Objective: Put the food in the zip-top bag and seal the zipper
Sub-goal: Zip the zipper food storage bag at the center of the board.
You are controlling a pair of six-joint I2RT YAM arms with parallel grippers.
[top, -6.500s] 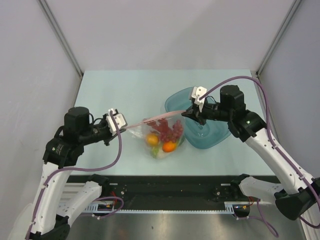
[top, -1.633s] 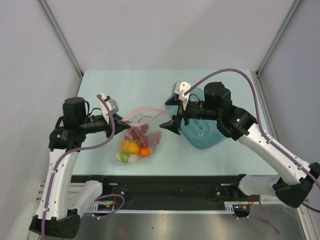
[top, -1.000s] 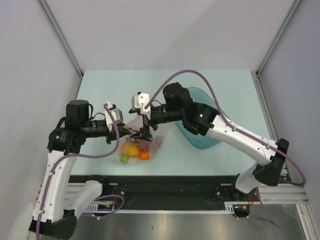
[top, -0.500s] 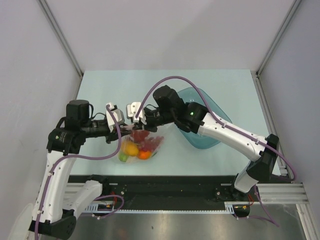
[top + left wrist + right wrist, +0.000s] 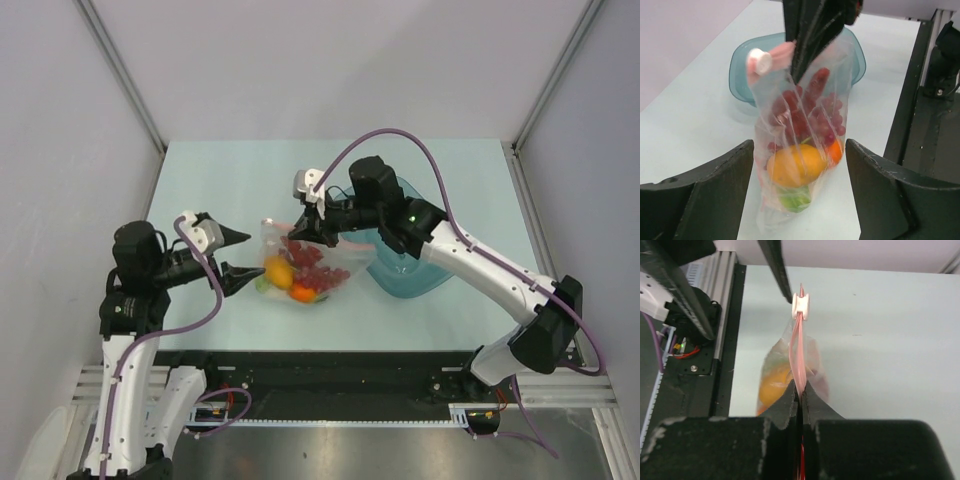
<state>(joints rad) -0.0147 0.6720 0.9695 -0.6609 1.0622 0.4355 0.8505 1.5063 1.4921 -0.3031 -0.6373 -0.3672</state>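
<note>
The clear zip-top bag [image 5: 790, 125], toy food [image 5: 795, 165] inside, is suspended over the pale table [image 5: 220, 180] by its pink-red zipper strip [image 5: 799, 350], clamped in the right gripper [image 5: 801, 390]. The left gripper [image 5: 236, 255] is spread open, apparently clear of it.

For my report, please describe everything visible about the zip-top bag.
The zip-top bag is clear, crinkled plastic, hanging from its pink-red zipper strip, with a white slider at one end. The right end effector is shut on the strip. Inside lie an orange fruit, a dark red clump and a green piece. The open left end effector stands apart from it.
</note>
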